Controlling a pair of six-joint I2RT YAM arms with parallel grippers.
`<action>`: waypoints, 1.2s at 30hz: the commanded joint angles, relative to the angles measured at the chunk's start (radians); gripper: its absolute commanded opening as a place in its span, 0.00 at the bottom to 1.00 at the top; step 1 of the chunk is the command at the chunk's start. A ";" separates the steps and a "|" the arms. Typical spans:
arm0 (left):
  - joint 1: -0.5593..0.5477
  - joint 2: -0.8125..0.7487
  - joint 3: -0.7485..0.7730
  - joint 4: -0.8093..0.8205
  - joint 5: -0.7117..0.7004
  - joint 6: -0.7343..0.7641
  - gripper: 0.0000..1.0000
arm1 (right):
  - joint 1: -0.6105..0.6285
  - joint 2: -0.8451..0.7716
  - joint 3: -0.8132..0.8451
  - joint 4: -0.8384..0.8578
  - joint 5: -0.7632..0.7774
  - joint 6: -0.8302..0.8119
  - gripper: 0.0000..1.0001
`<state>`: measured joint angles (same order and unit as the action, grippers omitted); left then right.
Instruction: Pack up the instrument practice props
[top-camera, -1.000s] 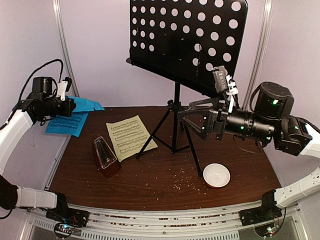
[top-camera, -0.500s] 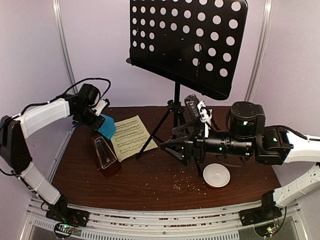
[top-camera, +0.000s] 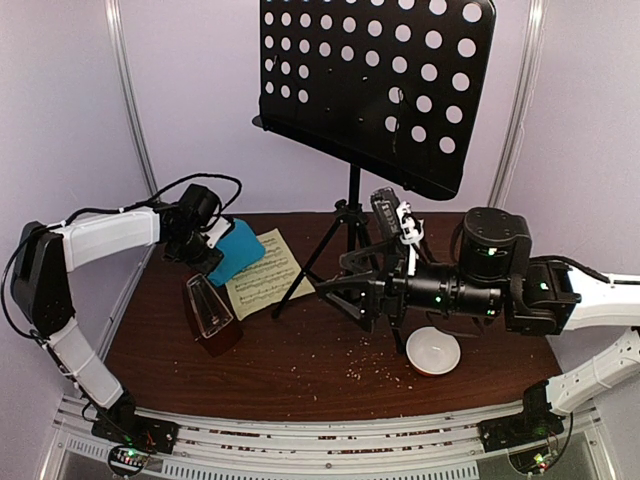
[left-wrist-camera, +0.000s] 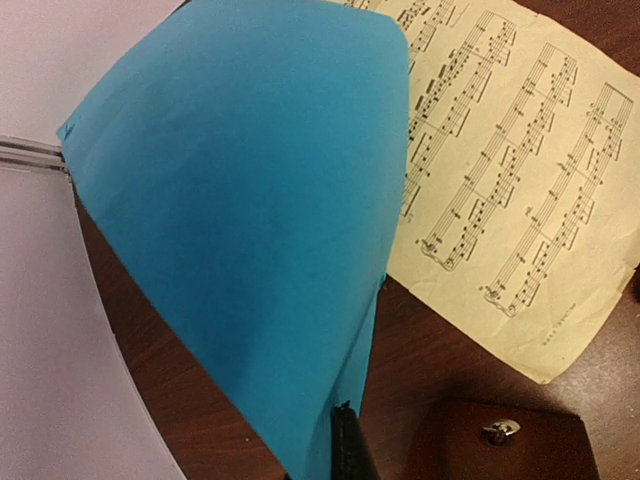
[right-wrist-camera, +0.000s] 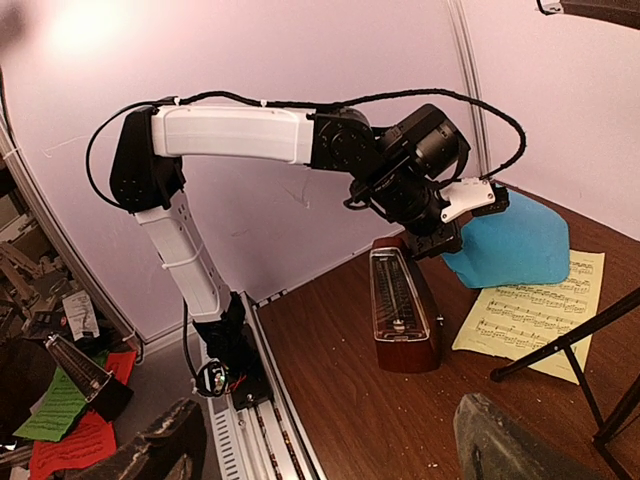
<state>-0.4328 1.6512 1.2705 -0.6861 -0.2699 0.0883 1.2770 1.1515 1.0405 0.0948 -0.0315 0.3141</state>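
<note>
Blue sheet (top-camera: 238, 252) is pinched in the left gripper (top-camera: 214, 247), curled up and lifted off the table (top-camera: 300, 385) at the far left, overlapping the left edge of the yellow sheet (top-camera: 270, 277). Yellow one lies flat, just left of the stand (top-camera: 352, 225) legs. Metronome (top-camera: 208, 313) stands upright w/ cover on, near side of the blue sheet, not touching afaict. Right gripper (top-camera: 342, 285) hovers by the stand legs, fingers spread wide w/ nothing in them. Bowl (top-camera: 432, 351) sits to its right, crumbs (top-camera: 366, 362) scattered nearby
</note>
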 joint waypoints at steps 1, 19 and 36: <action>0.002 -0.063 -0.059 0.043 -0.096 0.005 0.00 | 0.006 0.017 -0.012 0.054 -0.022 0.018 0.88; -0.010 -0.080 -0.076 0.082 0.074 0.027 0.01 | 0.008 0.062 -0.005 0.087 -0.032 0.036 0.88; -0.097 0.007 -0.049 0.103 0.112 0.112 0.00 | 0.008 0.080 -0.003 0.097 -0.032 0.044 0.89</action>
<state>-0.5079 1.6226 1.1923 -0.6025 -0.1570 0.1673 1.2789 1.2297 1.0405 0.1638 -0.0574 0.3481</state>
